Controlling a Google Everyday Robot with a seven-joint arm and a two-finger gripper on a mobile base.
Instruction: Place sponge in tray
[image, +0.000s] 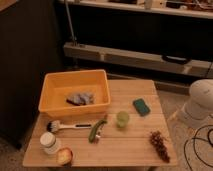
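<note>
Sponge (141, 106) lies unpicked near the tabletop's (130, 142) right edge, outside the yellow tray (52, 91), while the gripper, in view at the right, stands open.

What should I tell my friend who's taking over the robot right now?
Gripper: in view; it's the white robot part at the right edge.
Sponge: lying on the wooden table, right of the tray, beside the green cup; nothing holds it.
Tray: holds only a grey-blue cloth.
Done: nothing yet. Left: grab the sponge, put it in the tray.
</note>
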